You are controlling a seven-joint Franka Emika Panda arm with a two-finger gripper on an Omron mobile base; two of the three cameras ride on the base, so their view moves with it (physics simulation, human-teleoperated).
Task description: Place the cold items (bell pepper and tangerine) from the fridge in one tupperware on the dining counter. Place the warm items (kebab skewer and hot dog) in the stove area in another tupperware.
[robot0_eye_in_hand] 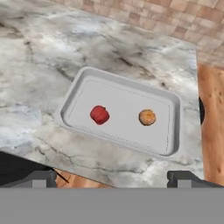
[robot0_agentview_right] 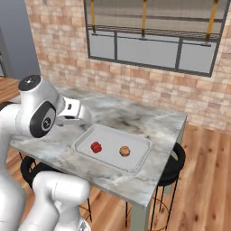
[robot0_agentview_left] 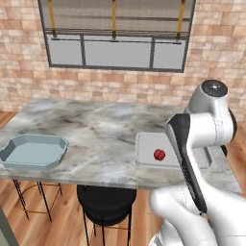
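Brick wall point(robot0_agentview_right: 58, 54) and a wide window point(robot0_agentview_right: 151, 43) close off the room behind the marble dining counter point(robot0_agentview_left: 96, 129) that we stand at, with wooden floor point(robot0_agentview_right: 203, 180) beyond its far end. Under the counter we see black wire stools point(robot0_agentview_left: 106, 206), one of them at the counter's corner in the right base view. Our own white arm rises close to the cameras and hides part of the grey rectangular tupperware point(robot0_agentview_right: 113, 146) in the left base view. That tupperware sits flat on the counter near its edge, and in it lie the red bell pepper point(robot0_eye_in_hand: 99, 114) and the orange tangerine point(robot0_eye_in_hand: 147, 117), near each other but apart, neither touching the walls. A second, pale blue octagonal tupperware point(robot0_agentview_left: 33, 151) rests well apart at the other end of the counter, and we can see nothing inside it. Our gripper point(robot0_eye_in_hand: 116, 179) hangs above the counter edge just beside the grey tupperware, its jaws spread wide with nothing between the fingertips point(robot0_eye_in_hand: 41, 178).
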